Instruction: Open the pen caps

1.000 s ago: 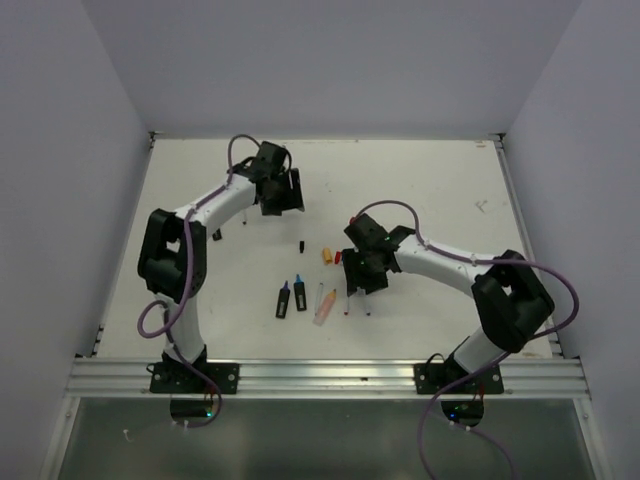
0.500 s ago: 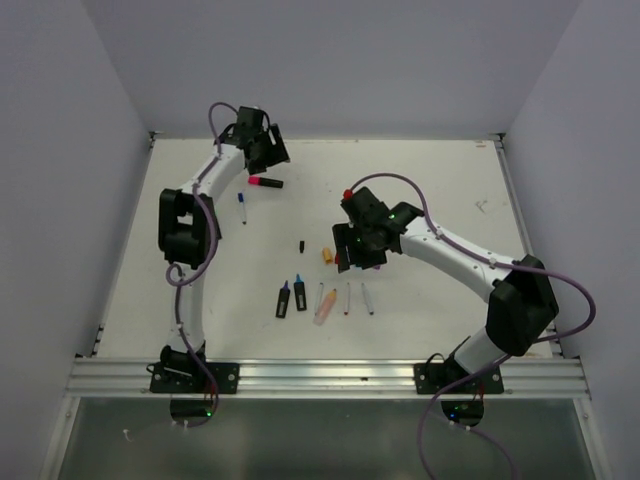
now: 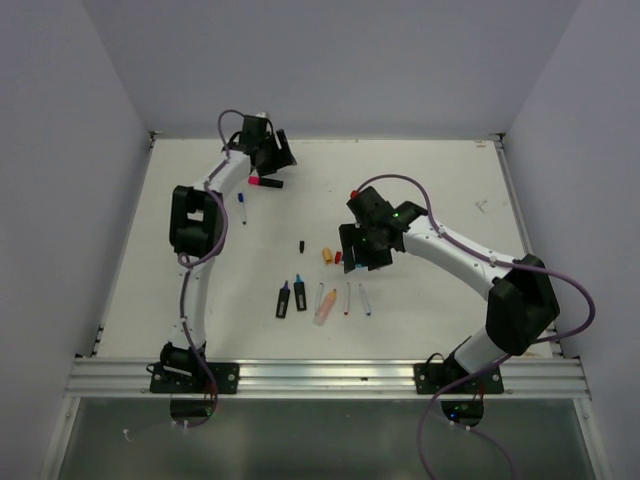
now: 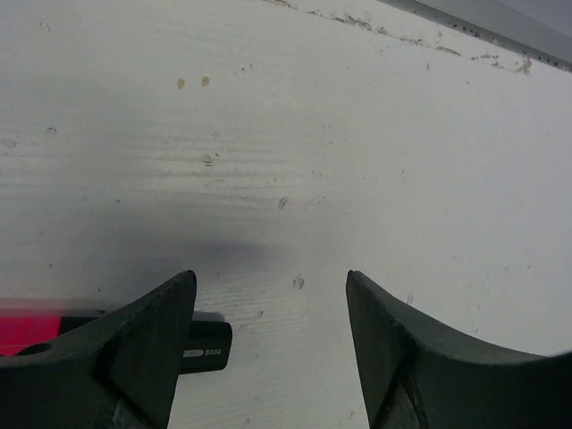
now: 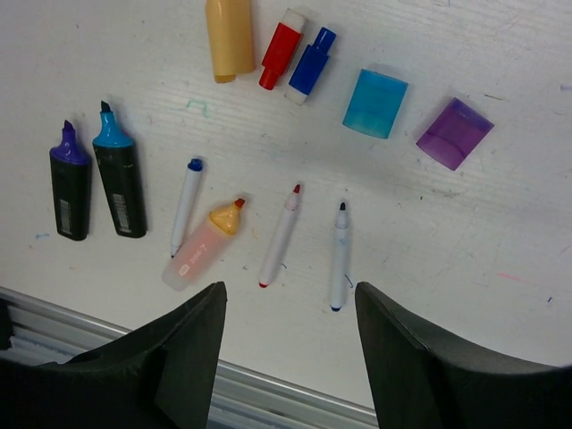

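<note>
In the right wrist view, loose pen caps lie in a row: orange point(image 5: 230, 37), red point(image 5: 281, 49), blue point(image 5: 312, 61), cyan point(image 5: 375, 104) and purple point(image 5: 454, 133). Nearer me lie several uncapped pens, among them a peach highlighter point(image 5: 204, 243) and a red-tipped pen point(image 5: 280, 235). My right gripper point(image 5: 289, 290) hangs open above them, holding nothing. A highlighter point(image 3: 265, 182) with a black barrel and a pink-red cap lies at the far left. My left gripper point(image 4: 270, 277) stands open over it, with the barrel end point(image 4: 210, 344) showing beside the left finger. A small black cap point(image 3: 302, 244) lies mid-table.
A thin white pen with a blue cap point(image 3: 241, 207) lies left of centre, beside the left arm. Two black highlighters point(image 5: 119, 174) with purple and blue tips lie at the left of the pen row. A metal rail point(image 3: 330, 375) runs along the near edge. Grey walls surround the table.
My left arm stretched toward the far left edge, and the pink-capped highlighter now shows on the table. My right gripper moved slightly away from the pen row and opened wider.
</note>
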Available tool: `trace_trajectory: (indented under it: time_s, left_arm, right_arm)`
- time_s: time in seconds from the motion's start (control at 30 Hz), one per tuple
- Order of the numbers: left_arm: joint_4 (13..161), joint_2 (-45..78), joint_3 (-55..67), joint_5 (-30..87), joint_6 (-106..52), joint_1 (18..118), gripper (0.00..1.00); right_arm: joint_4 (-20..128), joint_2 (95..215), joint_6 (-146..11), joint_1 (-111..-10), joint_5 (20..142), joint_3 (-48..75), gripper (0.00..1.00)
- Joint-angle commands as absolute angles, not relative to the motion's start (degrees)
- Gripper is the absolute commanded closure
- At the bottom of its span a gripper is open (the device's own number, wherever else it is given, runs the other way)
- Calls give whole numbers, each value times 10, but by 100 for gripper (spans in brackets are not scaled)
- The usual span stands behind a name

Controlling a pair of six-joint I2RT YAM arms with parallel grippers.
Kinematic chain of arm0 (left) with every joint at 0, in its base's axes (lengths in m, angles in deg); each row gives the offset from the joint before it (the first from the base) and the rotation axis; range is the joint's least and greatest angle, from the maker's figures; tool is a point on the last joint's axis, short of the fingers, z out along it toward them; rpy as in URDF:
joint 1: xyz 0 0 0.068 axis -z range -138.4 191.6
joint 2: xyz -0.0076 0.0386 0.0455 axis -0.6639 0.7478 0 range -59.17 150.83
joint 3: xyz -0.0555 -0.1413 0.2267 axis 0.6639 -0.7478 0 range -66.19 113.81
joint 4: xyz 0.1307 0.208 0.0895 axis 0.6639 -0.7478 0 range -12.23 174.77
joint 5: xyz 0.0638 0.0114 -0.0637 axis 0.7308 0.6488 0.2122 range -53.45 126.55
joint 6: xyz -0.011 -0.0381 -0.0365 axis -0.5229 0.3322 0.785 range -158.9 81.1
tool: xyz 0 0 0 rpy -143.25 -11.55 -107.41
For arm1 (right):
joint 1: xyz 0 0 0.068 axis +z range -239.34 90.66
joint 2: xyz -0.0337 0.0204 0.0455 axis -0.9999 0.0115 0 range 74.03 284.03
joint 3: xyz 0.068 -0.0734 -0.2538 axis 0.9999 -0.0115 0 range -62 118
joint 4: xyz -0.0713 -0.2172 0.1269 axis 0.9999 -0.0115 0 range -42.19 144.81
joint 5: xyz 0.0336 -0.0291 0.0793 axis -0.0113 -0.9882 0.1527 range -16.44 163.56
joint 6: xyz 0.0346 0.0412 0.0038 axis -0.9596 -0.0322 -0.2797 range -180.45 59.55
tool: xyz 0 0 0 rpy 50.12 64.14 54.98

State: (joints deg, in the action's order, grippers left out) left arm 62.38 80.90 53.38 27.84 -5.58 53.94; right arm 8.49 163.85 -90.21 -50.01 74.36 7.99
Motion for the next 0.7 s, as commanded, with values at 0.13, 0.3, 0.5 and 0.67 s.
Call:
trace_trajectory:
  time_s: [0.13,0.3,0.5,0.67]
  left_arm:
    - [617,820,534,262,-86,533,31]
    - [581,797,504,281,-107,534,32]
    - [566,746,416,297,-129,534,34]
    - [600,672,324,300,-138,535,35]
  right_arm:
    - [92,1624,-894,-508,755,77,36]
    - [103,1613,-902,-508,759,63,36]
    - [113,1597,-909,-508,761,50,36]
    - [120,1585,-915,-508,763,39,36]
